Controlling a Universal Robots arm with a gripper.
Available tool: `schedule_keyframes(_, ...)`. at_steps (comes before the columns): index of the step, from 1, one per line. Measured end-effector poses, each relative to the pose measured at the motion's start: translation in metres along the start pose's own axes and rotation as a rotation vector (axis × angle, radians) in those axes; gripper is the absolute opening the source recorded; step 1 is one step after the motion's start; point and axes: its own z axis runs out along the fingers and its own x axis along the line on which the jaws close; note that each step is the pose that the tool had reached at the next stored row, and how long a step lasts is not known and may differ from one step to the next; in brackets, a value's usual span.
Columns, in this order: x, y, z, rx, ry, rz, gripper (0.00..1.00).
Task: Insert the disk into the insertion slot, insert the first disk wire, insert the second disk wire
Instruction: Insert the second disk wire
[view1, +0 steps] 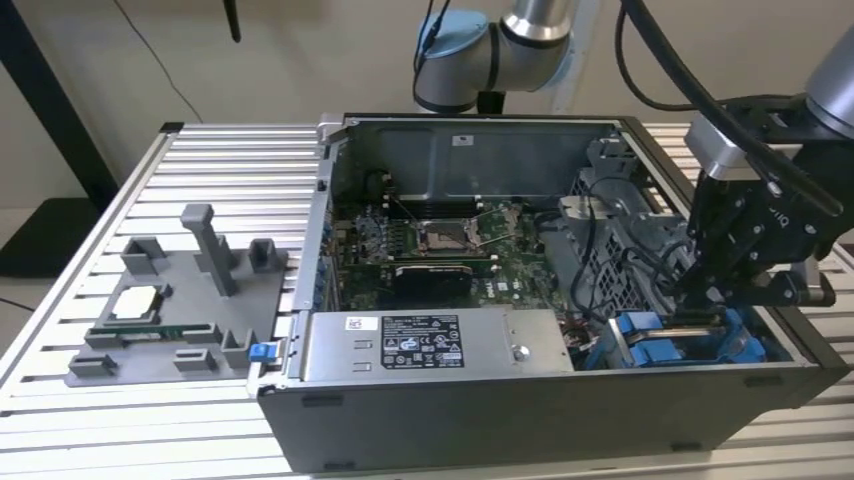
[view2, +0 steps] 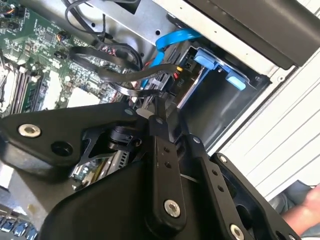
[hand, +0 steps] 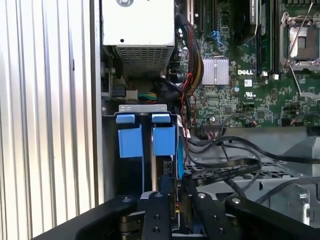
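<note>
Disk carriers in bright blue (view1: 667, 345) are seen in the exterior view, seated in the insertion slot (view1: 727, 330) of the drive cage at the open computer case's (view1: 534, 410) corner, on the exterior view's right. The gripper (view1: 707, 292) hangs directly over that bay.

In the second wrist view, the gripper (view2: 156, 111) fingertips are apart near a black cable (view2: 120, 75) end beside the blue carrier tab (view2: 212, 62); nothing is pinched between them. A light-blue ribbon cable (view2: 175, 40) runs past.

In the first wrist view, two blue carrier faces (hand: 147, 137) are shown side by side in the cage, beside the motherboard (hand: 240, 75), with loose black wires (hand: 225, 165) draped across the cage top.

A misaligned connector could be jammed or bent against the drive's socket, and the slack wires could be snagged by the fingers.
</note>
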Motion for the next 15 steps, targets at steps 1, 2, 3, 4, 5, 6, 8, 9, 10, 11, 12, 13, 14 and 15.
schedule_keyframes(1, -0.0002, 0.0001, -0.0024, 0.0, 0.0, 0.0, 1.0)
schedule_keyframes(2, -0.0004, 0.0002, -0.0048, 0.0, 0.0, 0.0, 1.0)
schedule_keyframes(3, -0.0006, 0.0003, -0.0071, 0.0, 0.0, 0.0, 1.0)
schedule_keyframes(4, -0.0008, 0.0004, -0.0092, 0.0, -0.0001, 0.0, 1.0)
schedule_keyframes(5, -0.001, 0.0005, -0.011, 0.0, 0.0, 0.0, 1.0)
schedule_keyframes(6, -0.0011, 0.0005, -0.0122, 0.0, -0.0001, 0.0, 1.0)
schedule_keyframes(8, -0.0013, 0.0006, -0.0142, 0.0, -0.0006, 0.0, 1.0)
schedule_keyframes(9, -0.0013, 0.0006, -0.0146, 0.0, -0.0011, 0.0, 1.0)
schedule_keyframes(10, -0.0013, 0.0006, -0.0146, 0.0, -0.0012, 0.0, 1.0)
schedule_keyframes(11, -0.0013, 0.0006, -0.0146, 0.0, -0.0012, 0.0, 1.0)
schedule_keyframes(12, -0.0013, 0.0007, -0.0148, 0.0, -0.001, 0.0, 1.0)
schedule_keyframes(13, -0.0013, 0.0006, -0.0148, 0.0, -0.001, 0.0, 1.0)
schedule_keyframes(14, -0.0013, 0.0006, -0.0148, 0.0, -0.0011, 0.0, 1.0)
schedule_keyframes(15, -0.0013, 0.0006, -0.0148, 0.0, -0.0011, 0.0, 1.0)
